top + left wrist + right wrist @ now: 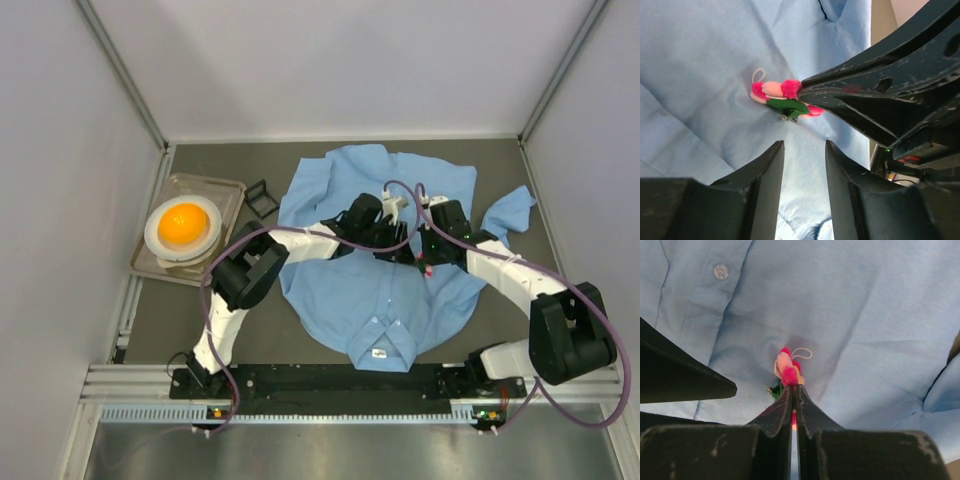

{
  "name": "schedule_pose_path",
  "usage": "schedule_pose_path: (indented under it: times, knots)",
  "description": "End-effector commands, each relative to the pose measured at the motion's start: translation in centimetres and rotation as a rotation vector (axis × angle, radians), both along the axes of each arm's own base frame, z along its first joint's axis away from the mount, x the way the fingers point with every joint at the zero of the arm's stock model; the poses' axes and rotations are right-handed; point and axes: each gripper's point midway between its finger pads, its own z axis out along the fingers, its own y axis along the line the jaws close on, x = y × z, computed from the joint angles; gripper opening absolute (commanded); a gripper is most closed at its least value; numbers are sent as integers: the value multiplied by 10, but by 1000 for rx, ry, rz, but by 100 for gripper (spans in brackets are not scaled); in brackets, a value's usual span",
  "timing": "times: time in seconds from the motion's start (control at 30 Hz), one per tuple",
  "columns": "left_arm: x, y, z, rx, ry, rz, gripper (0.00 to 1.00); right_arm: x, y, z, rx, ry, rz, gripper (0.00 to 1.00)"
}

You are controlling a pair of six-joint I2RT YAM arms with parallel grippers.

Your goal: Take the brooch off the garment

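The light blue shirt lies spread on the table, collar toward the arms. The pink flower brooch, with a green leaf and a white loop, is on the shirt's front; it also shows in the left wrist view and as a pink speck in the top view. My right gripper is shut on the brooch's edge, with pink showing between its fingers. My left gripper is open and empty, just above the cloth, a short way beside the brooch.
A metal tray at the left holds a white bowl with an orange thing in it. A small black clip-like object lies between tray and shirt. White walls enclose the table on three sides.
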Motion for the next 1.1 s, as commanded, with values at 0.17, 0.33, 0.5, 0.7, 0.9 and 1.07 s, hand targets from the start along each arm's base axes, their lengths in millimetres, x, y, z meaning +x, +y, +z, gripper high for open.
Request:
schedule_pose_path:
  times: [0.17, 0.33, 0.5, 0.7, 0.9, 1.07]
  knots:
    - [23, -2, 2, 9, -140, -111, 43, -5, -17, -9, -50, 26, -30, 0]
    - [27, -4, 2, -42, -119, -158, 43, -8, -11, -8, -12, 29, -18, 0]
    - [34, -10, 3, -83, -96, -202, 48, -10, -7, -6, 9, 30, -9, 0]
    - [45, -16, 3, -107, -137, -224, 47, -11, -6, -5, 17, 26, 2, 0]
    - [52, -22, -4, -120, -144, -222, 47, -12, -8, -1, 23, 9, -6, 0]
    - [45, -19, -5, -135, -112, -208, 46, -10, -2, 6, 57, -16, 3, 0]
